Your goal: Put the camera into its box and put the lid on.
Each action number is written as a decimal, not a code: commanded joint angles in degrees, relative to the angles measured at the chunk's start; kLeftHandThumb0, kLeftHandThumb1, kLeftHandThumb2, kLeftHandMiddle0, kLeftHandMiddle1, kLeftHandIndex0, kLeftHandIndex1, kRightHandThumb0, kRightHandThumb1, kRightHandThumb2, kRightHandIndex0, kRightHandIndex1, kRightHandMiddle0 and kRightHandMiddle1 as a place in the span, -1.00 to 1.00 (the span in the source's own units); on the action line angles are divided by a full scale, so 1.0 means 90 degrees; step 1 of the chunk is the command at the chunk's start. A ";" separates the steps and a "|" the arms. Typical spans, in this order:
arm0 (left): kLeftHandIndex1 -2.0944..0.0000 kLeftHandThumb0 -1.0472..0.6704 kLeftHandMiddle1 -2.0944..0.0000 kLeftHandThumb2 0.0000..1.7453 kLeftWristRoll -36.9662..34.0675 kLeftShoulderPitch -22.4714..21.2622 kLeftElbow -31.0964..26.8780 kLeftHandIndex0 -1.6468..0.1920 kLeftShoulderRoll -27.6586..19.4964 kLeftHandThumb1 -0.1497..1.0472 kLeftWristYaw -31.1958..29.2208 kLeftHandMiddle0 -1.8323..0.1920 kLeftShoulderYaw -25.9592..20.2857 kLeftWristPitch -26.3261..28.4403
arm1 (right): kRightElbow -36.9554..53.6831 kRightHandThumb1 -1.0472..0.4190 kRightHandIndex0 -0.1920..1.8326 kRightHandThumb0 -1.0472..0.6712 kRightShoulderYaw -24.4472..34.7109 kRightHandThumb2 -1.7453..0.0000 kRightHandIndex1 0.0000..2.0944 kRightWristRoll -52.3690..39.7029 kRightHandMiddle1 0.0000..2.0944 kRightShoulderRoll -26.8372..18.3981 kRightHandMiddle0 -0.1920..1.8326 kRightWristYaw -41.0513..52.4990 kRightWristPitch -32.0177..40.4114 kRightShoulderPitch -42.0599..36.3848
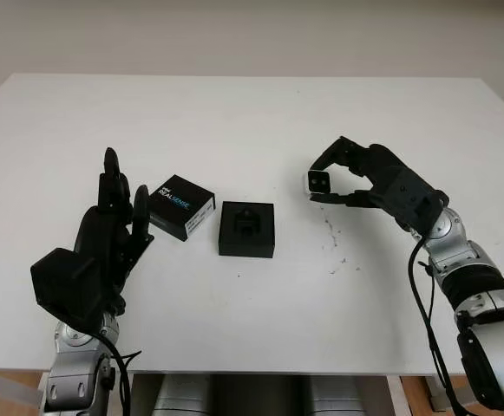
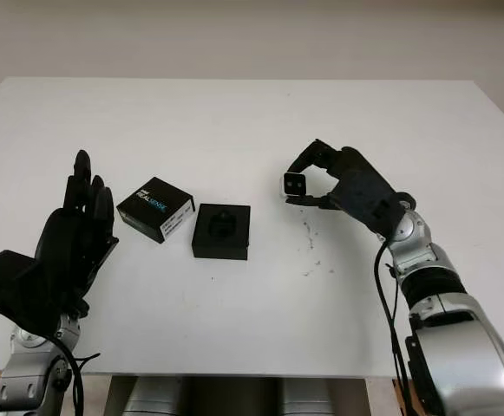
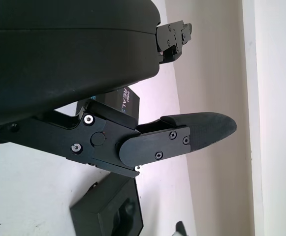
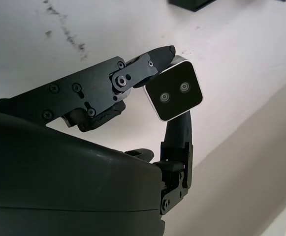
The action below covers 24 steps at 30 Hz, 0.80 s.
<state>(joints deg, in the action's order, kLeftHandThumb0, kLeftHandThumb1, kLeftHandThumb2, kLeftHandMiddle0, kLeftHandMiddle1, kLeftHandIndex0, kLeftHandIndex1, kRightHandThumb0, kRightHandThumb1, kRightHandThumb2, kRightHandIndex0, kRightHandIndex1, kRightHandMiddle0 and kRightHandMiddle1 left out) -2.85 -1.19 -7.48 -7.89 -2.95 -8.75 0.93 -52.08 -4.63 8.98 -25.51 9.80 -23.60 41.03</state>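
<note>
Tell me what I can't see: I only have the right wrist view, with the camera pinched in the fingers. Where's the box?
Observer: The open box sits on the table, toward the left hand from the camera that the right hand holds above the table.
Operator: And the lid?
Observer: The lid, printed REALSENSE, lies flat just beyond the box, on the side away from the camera.
Operator: Is the left hand in the way?
Observer: No. The left hand is open, beside the lid on its far side from the box, holding nothing.
</note>
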 commanded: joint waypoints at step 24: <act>1.00 -0.63 1.00 -0.25 -0.0040 0.0060 -0.0060 1.00 0.0032 1.00 -0.0041 1.00 0.0056 0.0007 | 0.5283 -0.86 -0.46 -0.21 -0.0189 0.94 -0.94 -0.0176 0.64 0.1584 -0.54 -0.0076 0.5012 -0.1539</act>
<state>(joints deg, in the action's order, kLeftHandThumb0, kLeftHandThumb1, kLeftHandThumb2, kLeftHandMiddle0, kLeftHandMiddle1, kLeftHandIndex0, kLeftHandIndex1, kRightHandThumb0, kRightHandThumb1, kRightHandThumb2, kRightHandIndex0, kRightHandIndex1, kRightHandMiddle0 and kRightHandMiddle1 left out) -3.14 -0.42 -7.96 -7.93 -3.35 -8.65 1.13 -5.77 -6.18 7.15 -11.66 8.95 20.32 26.98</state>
